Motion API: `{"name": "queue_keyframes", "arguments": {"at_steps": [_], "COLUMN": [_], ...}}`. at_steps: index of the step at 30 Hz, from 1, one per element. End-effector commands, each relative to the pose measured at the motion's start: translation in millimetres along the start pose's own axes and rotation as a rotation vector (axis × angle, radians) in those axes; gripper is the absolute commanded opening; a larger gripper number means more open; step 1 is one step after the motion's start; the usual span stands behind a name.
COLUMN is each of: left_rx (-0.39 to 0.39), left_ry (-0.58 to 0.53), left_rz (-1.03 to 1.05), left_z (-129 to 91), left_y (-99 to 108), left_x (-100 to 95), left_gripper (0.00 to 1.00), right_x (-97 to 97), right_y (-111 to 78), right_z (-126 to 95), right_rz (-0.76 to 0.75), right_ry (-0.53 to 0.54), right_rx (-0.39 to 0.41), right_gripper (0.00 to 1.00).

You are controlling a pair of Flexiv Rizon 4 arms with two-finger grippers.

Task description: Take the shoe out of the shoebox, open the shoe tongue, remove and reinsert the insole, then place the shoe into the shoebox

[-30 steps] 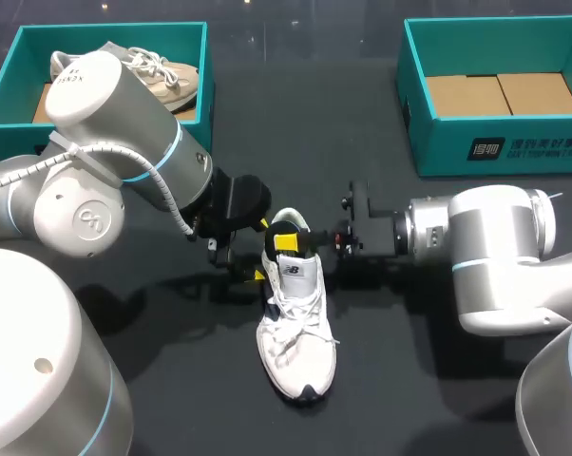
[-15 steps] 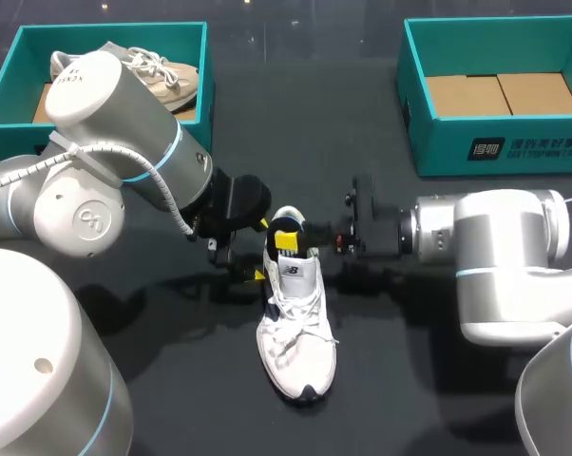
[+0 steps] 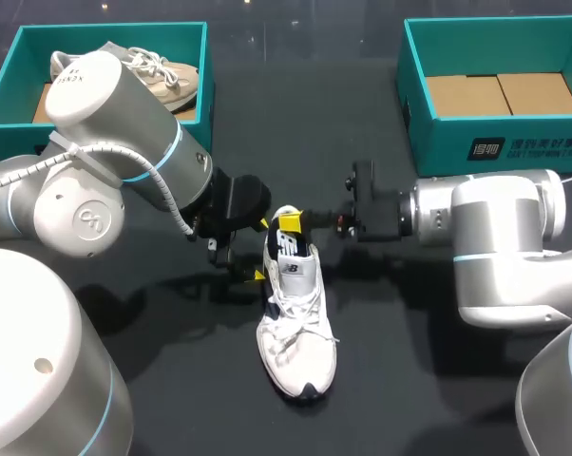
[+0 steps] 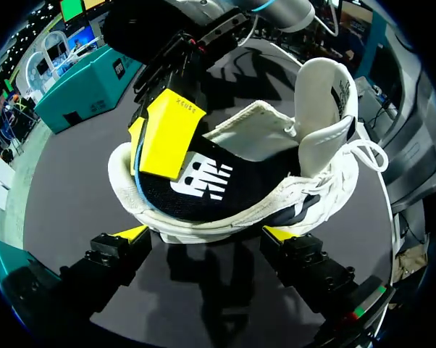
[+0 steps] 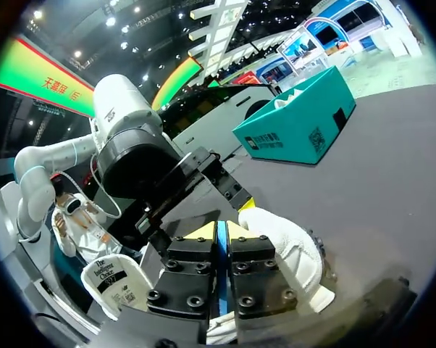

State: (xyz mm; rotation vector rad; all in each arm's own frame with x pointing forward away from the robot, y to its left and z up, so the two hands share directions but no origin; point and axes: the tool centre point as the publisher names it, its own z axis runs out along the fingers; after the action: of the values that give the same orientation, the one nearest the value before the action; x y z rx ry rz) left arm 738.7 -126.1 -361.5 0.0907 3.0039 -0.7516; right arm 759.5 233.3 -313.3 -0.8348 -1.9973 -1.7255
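Observation:
A white sneaker (image 3: 295,328) lies on the dark table, toe toward me, tongue (image 4: 319,87) pulled up. My left gripper (image 3: 262,250) is open, both yellow-tipped fingers along the left side of the sneaker. From the right, my right gripper (image 3: 289,223) is shut at the heel opening. Its yellow tips (image 4: 167,134) pinch the blue edge of the dark insole (image 4: 203,185), which carries a white logo and still lies mostly inside the shoe. In the right wrist view a thin blue strip of insole (image 5: 221,243) shows between the closed fingers (image 5: 196,257).
A teal shoebox (image 3: 202,66) at the back left holds a beige shoe (image 3: 162,76). A second teal shoebox (image 3: 495,152) with a cardboard floor stands at the back right. My arms' big housings flank the sneaker.
My right gripper has drawn back and up a little, lifting the insole's heel end out of the opening. The left arm and the sneaker have stayed put.

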Motion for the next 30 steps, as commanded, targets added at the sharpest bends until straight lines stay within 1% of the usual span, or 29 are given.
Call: {"name": "queue_keyframes", "arguments": {"at_steps": [1, 5, 9, 13, 17, 18, 19, 20, 27, 29, 30], "left_rx": [-0.002, -0.002, -0.002, -0.002, -0.002, -0.002, -0.002, -0.002, -0.002, -0.002, -0.002], "left_ry": [-0.001, -0.001, -0.001, -0.001, -0.001, -0.001, -0.001, -0.001, -0.001, -0.001, -0.001], "left_rz": [0.001, 0.001, 0.001, 0.001, 0.001, 0.001, 0.001, 0.001, 0.001, 0.001, 0.001], "left_z": [0.2, 0.2, 0.2, 0.2, 0.2, 0.2, 0.2, 0.2, 0.2, 0.2, 0.2], "left_y": [-0.2, -0.2, -0.2, -0.2, -0.2, -0.2, -0.2, -0.2, -0.2, -0.2, -0.2], "left_x": [0.2, 0.2, 0.2, 0.2, 0.2, 0.2, 0.2, 0.2, 0.2, 0.2, 0.2], "left_gripper": [1.0, 1.0, 1.0, 1.0, 1.0, 1.0, 1.0, 1.0, 1.0, 1.0, 1.0], "right_x": [-7.9, -2.8, 8.4, 15.6, 18.4, 18.6, 18.6, 18.6, 11.0, 6.6, 4.5], "right_y": [-9.8, -27.1, -42.3, -47.2, -36.8, -33.0, -29.0, -25.1, -8.1, -5.7, -5.3], "right_z": [5.1, 6.8, 4.7, 2.6, 1.9, 1.8, 1.8, 1.7, 3.8, 4.7, 5.2], "right_rz": [0.027, 0.065, 0.096, 0.1, 0.068, 0.056, 0.044, 0.032, -0.002, -0.002, 0.0], "right_ry": [0.034, 0.028, -0.001, -0.02, -0.032, -0.033, -0.035, -0.035, -0.031, -0.026, -0.024], "right_rx": [0.024, 0.027, 0.025, 0.032, 0.032, 0.033, 0.033, 0.034, 0.056, 0.059, 0.06], "right_gripper": [0.0, 0.0, 0.0, 0.0, 0.0, 0.13, 0.32, 0.37, 0.37, 0.36, 0.33]}}
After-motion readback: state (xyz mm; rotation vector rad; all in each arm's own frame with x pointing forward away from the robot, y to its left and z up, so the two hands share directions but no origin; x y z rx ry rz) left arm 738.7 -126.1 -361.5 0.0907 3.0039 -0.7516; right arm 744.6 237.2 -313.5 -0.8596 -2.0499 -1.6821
